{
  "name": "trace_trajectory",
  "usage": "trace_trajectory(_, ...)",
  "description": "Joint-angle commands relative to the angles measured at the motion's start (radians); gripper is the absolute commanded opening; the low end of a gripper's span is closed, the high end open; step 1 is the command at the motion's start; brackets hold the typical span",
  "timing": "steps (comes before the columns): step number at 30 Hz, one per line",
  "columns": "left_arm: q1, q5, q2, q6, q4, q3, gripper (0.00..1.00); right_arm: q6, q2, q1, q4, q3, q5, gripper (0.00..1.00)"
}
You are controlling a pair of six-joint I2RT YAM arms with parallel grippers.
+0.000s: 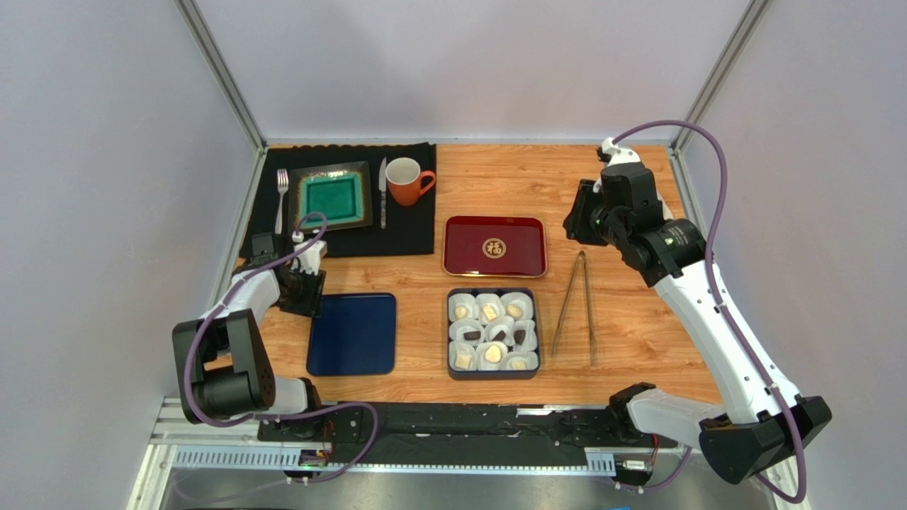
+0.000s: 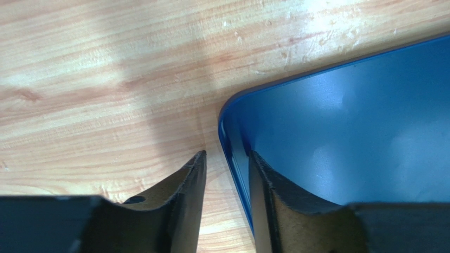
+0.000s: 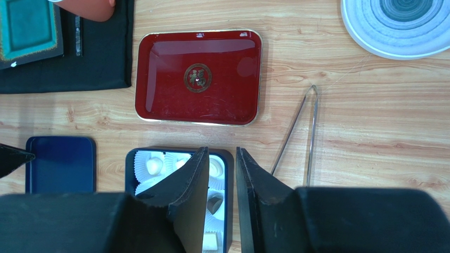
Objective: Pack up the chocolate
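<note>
Stn check, top cam plus both wrist cams.

L side: left gripper (image 2: 227, 154) is low at the table (image 2: 105, 79), at the far-left corner of the blue tray (image 2: 343, 132). Its fingers stand a narrow gap apart and straddle the tray's rim. One finger (image 2: 185, 195) is over bare wood outside the rim, the other over the blue inside. I see a strip of wood betw. the outer finger and the rim, so it is not clamped and has hold of nothing.

R side: right gripper (image 3: 222, 149) hangs high over the far-right part of the table, cam looking down. Its fingers are parted only slightly, w/ nothing betw. them.

Chocolate (image 1: 492, 312): every pc I can see sits in the dark box (image 1: 493, 376) at front-centre, in white paper cups (image 1: 463, 308). They are a mix of cream and dark brown pcs. I cannot read an exact count. The box is right of the blue tray, near but apart.

Other items:
- Red tray (image 1: 495, 247) w/ gold emblem lies just behind the box.
- Tongs (image 1: 573, 308) lie flat right of the box, hinge end away from the arms.
- Black mat (image 1: 415, 228), far left, carries fork (image 1: 282, 197), green dish (image 1: 333, 196), knife (image 1: 382, 191) and orange mug (image 1: 405, 181).
- Round plate (image 3: 396, 26) shows far right, in the R wrist cam only.
</note>
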Motion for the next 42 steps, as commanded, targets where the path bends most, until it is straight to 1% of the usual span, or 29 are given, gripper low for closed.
trace_trajectory(1, 0.009, 0.069, 0.045, 0.025, 0.005, -0.029, 0.42, 0.013, -0.010, 0.026, -0.001, 0.032, 0.022, 0.28)
trace_trajectory(2, 0.011, 0.069, 0.046, 0.025, 0.007, -0.027, 0.41, 0.016, -0.010, 0.030, -0.001, 0.034, 0.024, 0.27)
trace_trajectory(4, 0.009, 0.074, 0.046, 0.026, 0.008, -0.027, 0.35, 0.016, -0.009, 0.043, -0.001, 0.035, 0.032, 0.27)
trace_trajectory(6, 0.009, 0.080, 0.045, 0.028, 0.005, -0.026, 0.25, 0.019, -0.006, 0.046, -0.005, 0.034, 0.032, 0.26)
trace_trajectory(8, 0.009, 0.094, 0.045, 0.029, 0.005, -0.024, 0.22, 0.020, -0.003, 0.050, -0.004, 0.035, 0.033, 0.26)
trace_trajectory(12, 0.009, 0.108, 0.040, 0.023, -0.007, -0.018, 0.21, 0.020, -0.003, 0.059, -0.004, 0.031, 0.036, 0.26)
trace_trajectory(14, 0.009, 0.112, 0.039, 0.022, -0.010, -0.018, 0.18, 0.020, -0.001, 0.061, -0.004, 0.024, 0.035, 0.26)
trace_trajectory(15, 0.009, 0.117, 0.039, 0.019, -0.019, -0.012, 0.13, 0.020, -0.001, 0.061, -0.004, 0.023, 0.035, 0.26)
trace_trajectory(17, 0.009, 0.127, 0.037, 0.019, -0.029, -0.006, 0.07, 0.023, 0.001, 0.064, 0.004, 0.014, 0.032, 0.26)
trace_trajectory(18, 0.011, 0.132, 0.032, 0.013, -0.038, 0.003, 0.00, 0.025, 0.001, 0.066, 0.008, 0.012, 0.027, 0.26)
trace_trajectory(23, 0.009, 0.169, -0.012, -0.001, -0.087, 0.055, 0.00, 0.026, 0.020, 0.085, 0.016, 0.018, 0.012, 0.24)
trace_trajectory(26, 0.009, 0.204, -0.056, -0.018, -0.131, 0.117, 0.00, 0.028, 0.034, 0.104, 0.028, 0.028, 0.001, 0.24)
trace_trajectory(28, 0.009, 0.226, -0.089, -0.035, -0.170, 0.183, 0.00, 0.035, 0.046, 0.113, 0.037, 0.034, -0.014, 0.24)
trace_trajectory(32, 0.009, 0.313, -0.148, -0.086, -0.182, 0.296, 0.00, 0.063, 0.056, 0.125, 0.073, 0.035, -0.079, 0.23)
trace_trajectory(34, 0.009, 0.328, -0.201, -0.132, -0.132, 0.347, 0.00, 0.089, 0.060, 0.128, 0.100, 0.029, -0.117, 0.22)
trace_trajectory(35, 0.009, 0.347, -0.243, -0.164, -0.103, 0.356, 0.00, 0.098, 0.065, 0.128, 0.108, 0.028, -0.164, 0.22)
trace_trajectory(37, 0.009, 0.368, -0.297, -0.194, 0.006, 0.364, 0.00, 0.126, 0.070, 0.128, 0.131, 0.031, -0.223, 0.22)
trace_trajectory(38, 0.009, 0.381, -0.355, -0.222, 0.052, 0.358, 0.00, 0.137, 0.074, 0.128, 0.136, 0.031, -0.243, 0.22)
trace_trajectory(39, 0.009, 0.384, -0.388, -0.242, 0.160, 0.330, 0.00, 0.149, 0.076, 0.130, 0.151, 0.031, -0.261, 0.22)
trace_trajectory(40, 0.009, 0.387, -0.423, -0.253, 0.221, 0.309, 0.00, 0.160, 0.076, 0.128, 0.160, 0.029, -0.298, 0.22)
trace_trajectory(41, 0.009, 0.388, -0.493, -0.279, 0.284, 0.260, 0.00, 0.189, 0.073, 0.130, 0.174, 0.018, -0.319, 0.24)
trace_trajectory(42, 0.009, 0.387, -0.527, -0.287, 0.415, 0.234, 0.00, 0.204, 0.070, 0.130, 0.197, 0.011, -0.338, 0.26)
